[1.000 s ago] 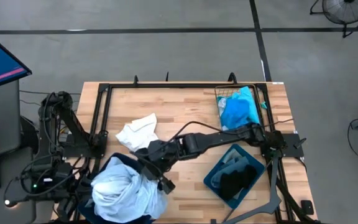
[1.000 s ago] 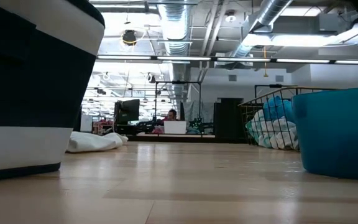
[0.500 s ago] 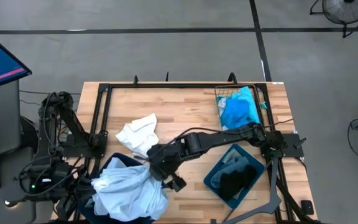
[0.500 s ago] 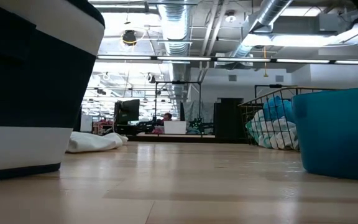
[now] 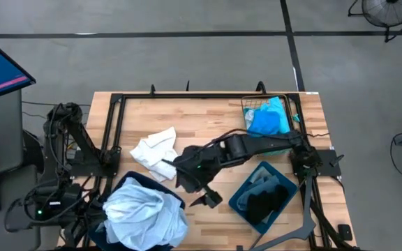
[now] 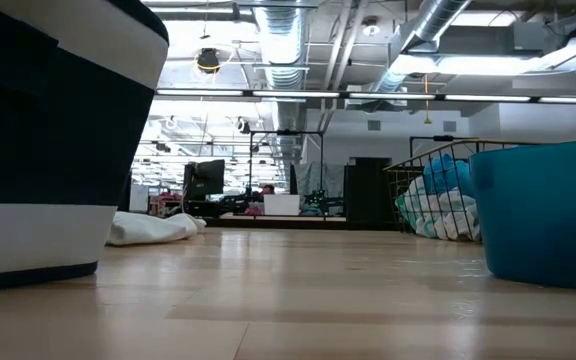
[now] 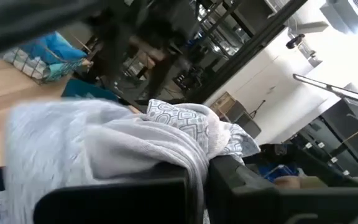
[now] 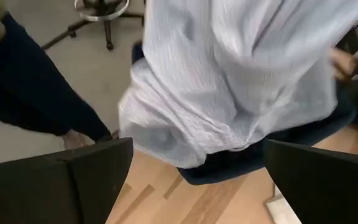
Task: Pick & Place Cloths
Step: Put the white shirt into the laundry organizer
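Bright, even overhead light — wrist views blurred, shadows soft.

Right gripper (image 5: 199, 192) now drawn back from pale blue cloth (image 5: 145, 213), jaws wide and empty, over bare wood.

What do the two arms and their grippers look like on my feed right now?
Both arms are dark, near-black jointed links. The right arm is slim, with a black cable running beside it; the right gripper has broad, flat, matte black fingers. The left arm is draped in black cable loops.
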`<state>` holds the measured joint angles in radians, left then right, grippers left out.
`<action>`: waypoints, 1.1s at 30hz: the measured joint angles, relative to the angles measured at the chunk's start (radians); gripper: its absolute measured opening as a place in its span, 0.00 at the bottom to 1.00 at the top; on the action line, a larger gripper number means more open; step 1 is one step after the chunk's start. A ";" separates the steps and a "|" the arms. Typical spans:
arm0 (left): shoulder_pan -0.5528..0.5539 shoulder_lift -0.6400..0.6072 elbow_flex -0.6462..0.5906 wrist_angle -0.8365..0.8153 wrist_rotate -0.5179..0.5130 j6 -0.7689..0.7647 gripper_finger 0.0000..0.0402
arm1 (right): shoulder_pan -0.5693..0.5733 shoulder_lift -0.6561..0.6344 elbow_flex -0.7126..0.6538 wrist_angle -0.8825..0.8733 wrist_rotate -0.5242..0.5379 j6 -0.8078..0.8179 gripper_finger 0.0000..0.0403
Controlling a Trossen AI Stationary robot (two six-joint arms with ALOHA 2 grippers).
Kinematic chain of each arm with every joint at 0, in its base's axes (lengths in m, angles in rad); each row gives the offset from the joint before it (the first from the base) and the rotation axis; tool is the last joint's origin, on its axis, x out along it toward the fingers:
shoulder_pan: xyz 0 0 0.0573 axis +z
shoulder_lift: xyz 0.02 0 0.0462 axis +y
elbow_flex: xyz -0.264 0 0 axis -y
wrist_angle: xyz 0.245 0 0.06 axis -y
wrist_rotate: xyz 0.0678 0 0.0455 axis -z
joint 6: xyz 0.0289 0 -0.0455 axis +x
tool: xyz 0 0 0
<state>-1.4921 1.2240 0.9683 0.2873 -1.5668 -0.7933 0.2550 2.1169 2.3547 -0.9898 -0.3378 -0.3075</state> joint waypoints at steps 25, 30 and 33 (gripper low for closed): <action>0.168 -0.073 -0.224 0.044 0.410 -0.201 0.00 | 0.015 -0.337 0.001 -0.058 0.001 0.178 0.83; 0.284 -0.189 -0.181 -0.119 0.766 -0.165 0.00 | 0.012 -0.340 0.001 -0.051 0.001 0.249 0.83; 0.299 -0.254 -0.166 -0.394 0.925 -0.427 0.00 | 0.013 -0.337 0.001 -0.051 0.001 0.278 0.83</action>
<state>-1.1927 0.9697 0.8020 -0.1072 -0.6417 -1.2202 0.2684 1.7802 2.3560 -1.0409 -0.3372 -0.0290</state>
